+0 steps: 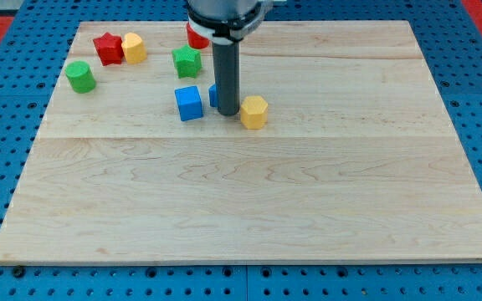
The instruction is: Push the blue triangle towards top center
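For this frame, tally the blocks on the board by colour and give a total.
Red: 2, a star and a piece partly behind the arm
Yellow: 2
Green: 2, a cylinder and a star
Blue: 2, a cube and a block mostly behind my tip
Total: 8

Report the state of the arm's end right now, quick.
No gripper: my tip is a bare rod holding nothing, against the mostly hidden blue block, between the blue cube and the yellow hexagonal block.
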